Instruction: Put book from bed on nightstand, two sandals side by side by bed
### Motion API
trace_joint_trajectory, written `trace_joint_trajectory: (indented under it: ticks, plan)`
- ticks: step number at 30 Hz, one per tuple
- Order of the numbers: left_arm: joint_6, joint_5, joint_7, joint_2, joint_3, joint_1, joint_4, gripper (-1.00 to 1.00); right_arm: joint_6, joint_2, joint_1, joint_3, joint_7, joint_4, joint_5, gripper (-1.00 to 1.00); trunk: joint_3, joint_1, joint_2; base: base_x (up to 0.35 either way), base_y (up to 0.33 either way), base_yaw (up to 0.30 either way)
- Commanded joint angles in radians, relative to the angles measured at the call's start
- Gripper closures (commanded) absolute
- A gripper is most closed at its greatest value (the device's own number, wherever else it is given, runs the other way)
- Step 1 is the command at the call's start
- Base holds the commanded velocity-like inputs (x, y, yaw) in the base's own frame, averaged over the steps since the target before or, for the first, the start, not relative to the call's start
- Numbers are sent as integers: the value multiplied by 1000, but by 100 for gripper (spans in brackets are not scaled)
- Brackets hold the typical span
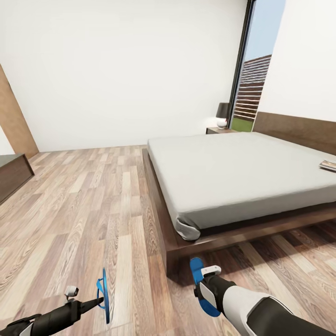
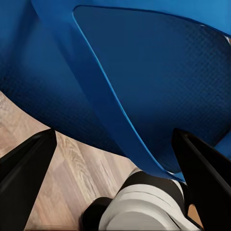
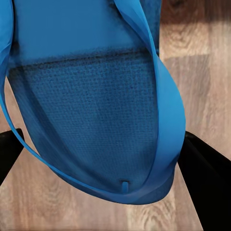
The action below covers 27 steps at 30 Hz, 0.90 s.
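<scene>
Left gripper (image 1: 99, 302) gripped one blue sandal (image 1: 105, 295), right gripper (image 1: 201, 285) gripped other sandal (image 1: 199, 284). Thin hold looked weak; sandals might slip, land apart near bed (image 1: 242, 177).

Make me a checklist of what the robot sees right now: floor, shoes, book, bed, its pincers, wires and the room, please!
Surface: wood-plank floor.
Job's things: left sandal held on edge above the floor; right sandal held near the bed corner; book lying on the mattress; nightstand with lamp beyond the bed.
Clutter: nothing seen.
Grippers: left pincer shut on the left sandal; right pincer shut on the right sandal.
Cables: nothing seen.
Surroundings: white walls, tall window showing a slatted fence.
</scene>
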Motion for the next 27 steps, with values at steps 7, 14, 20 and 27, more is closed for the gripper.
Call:
trace_joint_trajectory:
  ticks: [7, 14, 20, 27]
  plan:
    - [9, -7, -3, 1, 8, 0, 0, 100, 1, 1, -1, 3, -4, 1, -10, 100, -28, 3, -2, 0, 0, 0]
    - [10, -4, -3, 4, 8, 0, 0, 100, 0, 1, -1, 4, -6, 1, -8, 100, -55, 6, -4, 0, 0, 0]
    - [17, -1, -5, 6, 8, 0, -1, 100, 64, 1, -1, 5, -4, -3, -8, 100, -78, 9, -5, 0, 0, 0]
    - [43, 0, -6, -1, 10, 0, -3, 100, 234, -82, -2, 6, -7, -152, -19, 100, -105, 12, -7, 0, 0, 0]
